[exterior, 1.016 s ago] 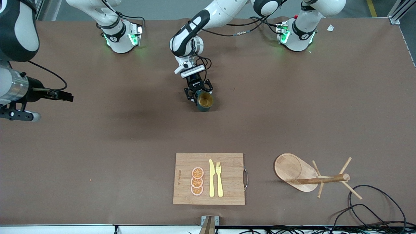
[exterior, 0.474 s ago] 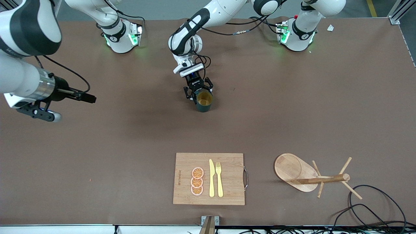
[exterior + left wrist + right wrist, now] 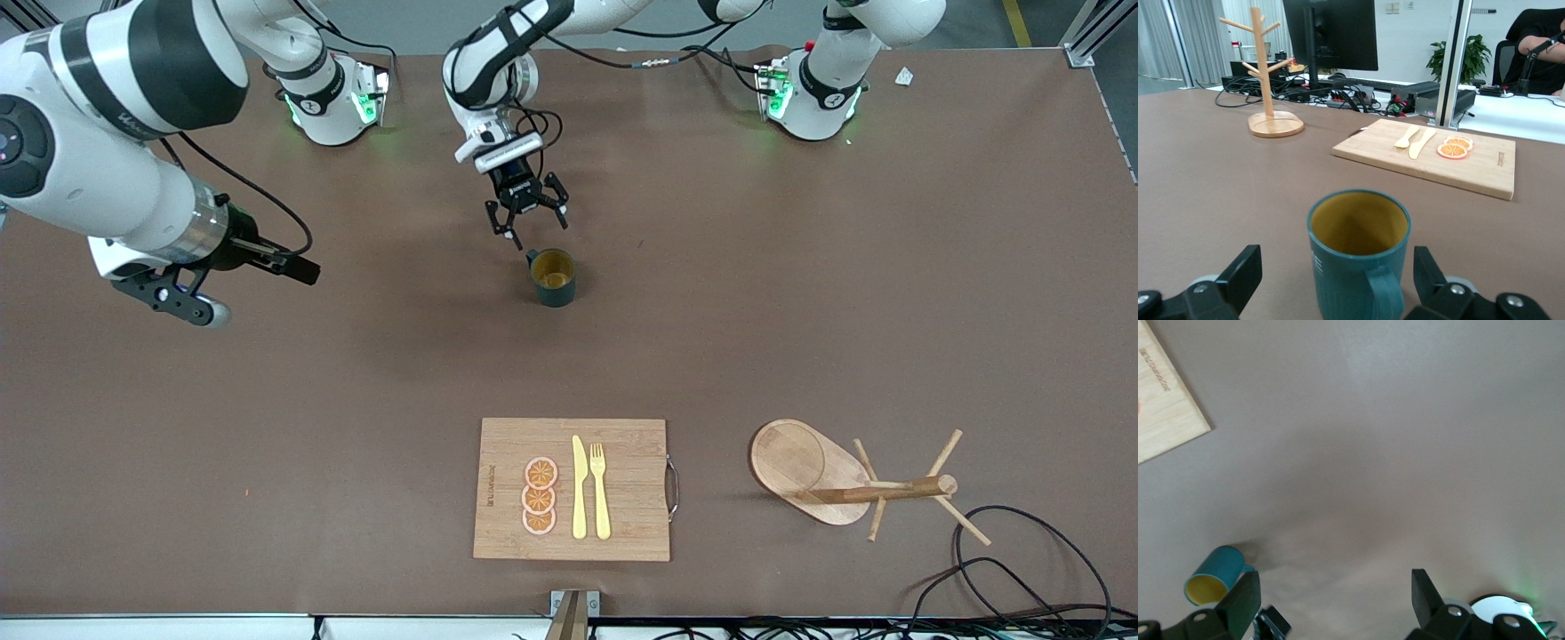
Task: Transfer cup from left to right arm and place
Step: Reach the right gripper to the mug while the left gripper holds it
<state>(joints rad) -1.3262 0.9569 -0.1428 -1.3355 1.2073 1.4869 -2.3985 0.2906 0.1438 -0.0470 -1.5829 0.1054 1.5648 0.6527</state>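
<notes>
Grey curtains [image 3: 1178, 40], white wall [image 3: 1418, 30]

1. We note the cup [image 3: 554, 278]: smooth teal outside, matt ochre inside.
2. Table [image 3: 267, 444]: matt brown covering.
3. Cutting board [image 3: 622, 480], lower centre: pale grained wood.
4. Peg stand [image 3: 853, 484], lower right: smooth wood.

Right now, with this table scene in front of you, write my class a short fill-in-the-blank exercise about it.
1. The cup stands ____ on the table, held by neither gripper.
2. The left gripper has its fingers ____.
3. On the cutting board, beside the knife and fork, lie ____ orange slices.
4. The right gripper holds ____.

Missing words: upright; open; three; nothing
</notes>
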